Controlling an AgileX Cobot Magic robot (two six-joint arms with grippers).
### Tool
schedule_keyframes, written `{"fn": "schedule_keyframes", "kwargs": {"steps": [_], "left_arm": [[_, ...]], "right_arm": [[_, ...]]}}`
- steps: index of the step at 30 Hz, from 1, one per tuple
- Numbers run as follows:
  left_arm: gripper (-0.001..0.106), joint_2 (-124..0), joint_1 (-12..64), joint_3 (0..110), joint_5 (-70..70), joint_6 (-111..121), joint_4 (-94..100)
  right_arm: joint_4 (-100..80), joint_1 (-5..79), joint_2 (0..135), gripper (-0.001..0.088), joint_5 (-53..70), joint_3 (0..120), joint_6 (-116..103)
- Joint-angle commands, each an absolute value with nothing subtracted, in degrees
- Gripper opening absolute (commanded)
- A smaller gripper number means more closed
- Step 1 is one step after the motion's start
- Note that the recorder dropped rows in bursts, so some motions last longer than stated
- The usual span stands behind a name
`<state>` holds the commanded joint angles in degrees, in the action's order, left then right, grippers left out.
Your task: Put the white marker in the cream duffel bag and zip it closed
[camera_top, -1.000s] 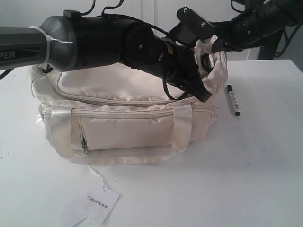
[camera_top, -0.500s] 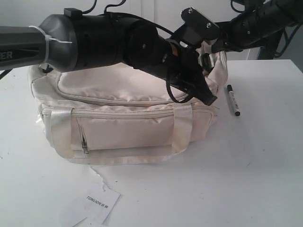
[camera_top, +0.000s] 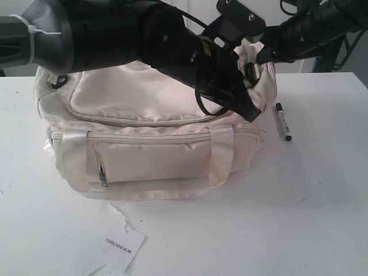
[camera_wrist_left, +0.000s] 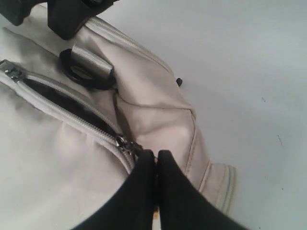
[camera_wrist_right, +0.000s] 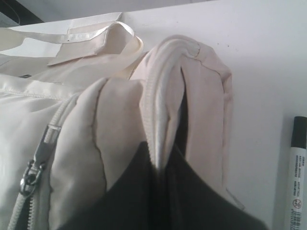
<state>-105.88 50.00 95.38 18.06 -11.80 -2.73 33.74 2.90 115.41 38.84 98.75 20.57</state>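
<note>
looks like the right gripper (camera_wrist_right: 160,165) pinches the cream duffel bag (camera_top: 144,155) end taut so the left gripper (camera_wrist_left: 156,157), clamped shut at the zipper slider (camera_wrist_left: 126,143), can pull. The white marker (camera_top: 283,122) waits on the table (camera_top: 322,190) beside it.

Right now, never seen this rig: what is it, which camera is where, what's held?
It is a robot with two black arms, each ending in two-fingered jaws. The wide shot is from a camera off the arms, facing the white table: the left arm reaches across the cream bag, the right arm enters from upper right. The other two shots come from a camera on each wrist, looking past the jaws. On the table: the bag, a marker by its right end, a paper tag in front. The left jaws are shut at the zip slider, where the zip gapes open; any pull tab between them is hidden. The right jaws are shut on a fold of the bag's end.
</note>
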Motion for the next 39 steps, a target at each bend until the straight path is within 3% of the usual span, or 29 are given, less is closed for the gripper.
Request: {"fn": "schedule_keyframes", "kwargs": {"steps": [18, 29, 36, 39], "left_arm": [[0.000, -101.25, 50.00, 95.38, 18.53, -12.03, -0.96], [0.000, -100.74, 50.00, 95.38, 19.74, -12.03, -0.85], [0.000, -100.74, 49.87, 95.38, 19.24, -12.03, -0.76], [0.000, -100.74, 49.87, 95.38, 19.53, -12.03, -0.76]], "right_arm": [[33.74, 2.78, 115.41, 0.0021, 39.86, 98.75, 19.31], [33.74, 2.78, 115.41, 0.0264, 42.01, 98.75, 19.10], [33.71, 2.55, 112.87, 0.0551, 45.78, 98.75, 17.94], [33.68, 1.96, 110.39, 0.0572, 47.50, 98.75, 17.54]]}}
